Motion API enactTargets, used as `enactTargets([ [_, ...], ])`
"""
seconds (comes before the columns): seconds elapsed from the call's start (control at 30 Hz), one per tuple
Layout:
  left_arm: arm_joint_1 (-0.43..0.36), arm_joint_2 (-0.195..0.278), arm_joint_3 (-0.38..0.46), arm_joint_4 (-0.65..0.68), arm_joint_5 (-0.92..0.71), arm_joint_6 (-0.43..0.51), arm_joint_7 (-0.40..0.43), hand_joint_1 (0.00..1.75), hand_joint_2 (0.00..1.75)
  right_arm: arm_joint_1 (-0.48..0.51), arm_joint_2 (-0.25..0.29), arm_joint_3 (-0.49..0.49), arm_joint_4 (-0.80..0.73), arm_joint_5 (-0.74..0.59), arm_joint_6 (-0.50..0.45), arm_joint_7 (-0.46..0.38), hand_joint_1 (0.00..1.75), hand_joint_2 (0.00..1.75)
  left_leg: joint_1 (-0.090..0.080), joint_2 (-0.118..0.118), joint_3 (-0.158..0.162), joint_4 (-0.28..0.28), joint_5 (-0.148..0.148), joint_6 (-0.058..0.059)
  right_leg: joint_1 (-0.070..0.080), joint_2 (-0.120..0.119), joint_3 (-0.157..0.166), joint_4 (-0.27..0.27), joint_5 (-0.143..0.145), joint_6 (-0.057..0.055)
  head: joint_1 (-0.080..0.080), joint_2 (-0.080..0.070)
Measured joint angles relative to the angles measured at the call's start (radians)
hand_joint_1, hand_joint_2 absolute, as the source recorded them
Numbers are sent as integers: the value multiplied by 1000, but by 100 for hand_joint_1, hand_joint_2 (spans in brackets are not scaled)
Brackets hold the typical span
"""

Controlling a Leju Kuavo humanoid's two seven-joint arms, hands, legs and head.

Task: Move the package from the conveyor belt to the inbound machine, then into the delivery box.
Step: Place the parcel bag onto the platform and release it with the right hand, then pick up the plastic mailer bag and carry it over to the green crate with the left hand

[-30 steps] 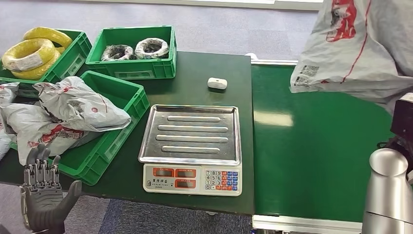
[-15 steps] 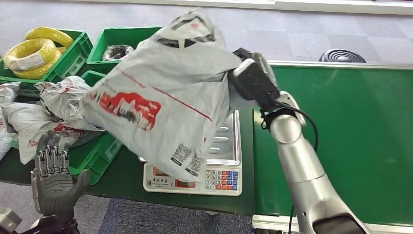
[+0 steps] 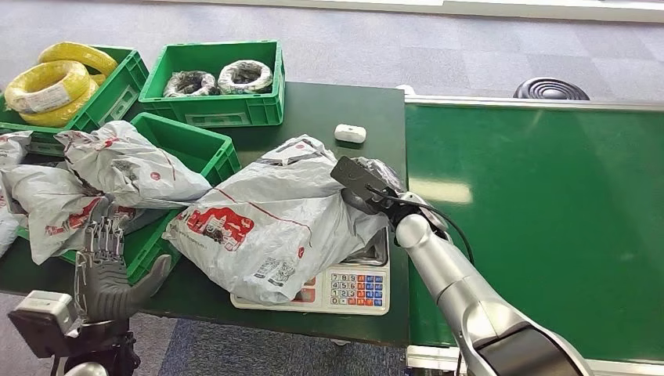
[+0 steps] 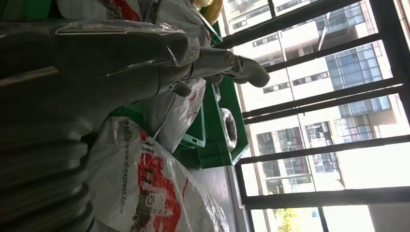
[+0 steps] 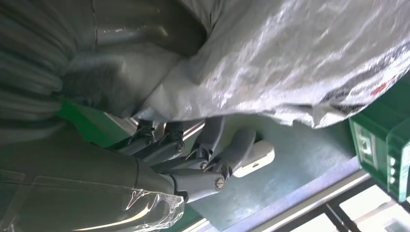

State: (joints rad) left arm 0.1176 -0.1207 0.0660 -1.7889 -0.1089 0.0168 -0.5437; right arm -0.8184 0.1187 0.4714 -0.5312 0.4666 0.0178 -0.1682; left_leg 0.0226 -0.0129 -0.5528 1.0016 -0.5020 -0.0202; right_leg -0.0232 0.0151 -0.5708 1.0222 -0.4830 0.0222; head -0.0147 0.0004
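While the grey package (image 3: 274, 223) lies across the scale (image 3: 356, 288), you can see it covers most of the metal tray, and only the keypad and the tray's right edge peek out. Your right hand (image 3: 374, 194) sits at the package's right end, by the edge of the green belt (image 3: 532, 219). From the right wrist view its fingers (image 5: 212, 150) look spread out under the bag (image 5: 309, 63), but you cannot really tell if they grip it or not.

Your left hand (image 3: 106, 270) is low at the near left, with fingers apart and nothing in it. Just beyond it is a green box (image 3: 200, 157) with more grey bags (image 3: 125, 168) inside. Farther off, another green box (image 3: 227, 110) holds dark coils, and a third one (image 3: 117, 86) holds yellow coils (image 3: 47, 86). A small white thing (image 3: 349, 133) lies on the table beyond the package.
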Motion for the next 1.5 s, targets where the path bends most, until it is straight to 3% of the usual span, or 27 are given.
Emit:
enactTargets([
  [0.13,-38,17,-5,0,-61,26,23,0,175,4,-7,0,13,-3,-47,-24,0,175,0,1,0,0,0,0,0,0,0,0,0,0,0,0],
  [0.3,-120,67,-48,24,-105,43,58,0,175,52,-16,-63,-55,-132,-142,-306,0,175,0,0,-1,1,0,0,0,-1,-1,0,1,0,0,0],
  [0.43,-210,105,-118,90,-198,68,101,0,175,123,-25,-124,-181,-204,-231,-456,0,175,0,-1,-1,1,0,0,0,-1,-2,0,1,-1,0,0],
  [0.57,-388,114,-258,241,-373,68,222,0,175,216,-30,-164,-412,-294,-364,-526,0,175,0,-4,-2,2,1,1,-1,-4,-2,0,2,0,0,0],
  [0.73,-655,85,-450,564,-547,-22,418,0,175,322,-41,-213,-714,-378,-400,-531,0,175,-2,-2,-1,2,2,2,-2,-2,-2,0,3,1,0,0],
  [0.87,-802,38,-571,864,-597,-131,457,154,175,396,-63,-273,-925,-379,-439,-533,0,175,-2,-1,-2,2,1,2,-2,-2,-2,0,3,1,0,0],
  [0.9,-828,25,-597,931,-608,-158,463,161,175,412,-70,-289,-972,-380,-447,-533,0,175,-2,-1,-2,2,1,2,-3,-2,-2,0,3,1,0,0],
  [1.1,-941,-31,-703,1200,-639,-218,470,174,175,499,-109,-360,-1168,-391,-472,-533,0,175,-2,-3,-1,2,1,2,-3,-2,1,-1,2,1,0,0],
  [1.2,-972,-45,-724,1264,-628,-181,470,175,175,531,-133,-371,-1206,-393,-492,-533,0,175,-2,-2,4,1,1,2,-2,-2,5,-1,2,1,0,0],
  [1.37,-969,-46,-694,1264,-562,69,451,175,175,567,-158,-374,-1219,-402,-478,-533,0,175,-2,-1,4,1,3,3,-2,-2,6,0,4,1,0,0],
  [1.5,-926,-27,-624,1123,-523,282,409,175,175,580,-161,-373,-1217,-393,-453,-533,0,175,-2,-1,2,1,3,3,-2,-2,3,0,5,1,0,0],
])
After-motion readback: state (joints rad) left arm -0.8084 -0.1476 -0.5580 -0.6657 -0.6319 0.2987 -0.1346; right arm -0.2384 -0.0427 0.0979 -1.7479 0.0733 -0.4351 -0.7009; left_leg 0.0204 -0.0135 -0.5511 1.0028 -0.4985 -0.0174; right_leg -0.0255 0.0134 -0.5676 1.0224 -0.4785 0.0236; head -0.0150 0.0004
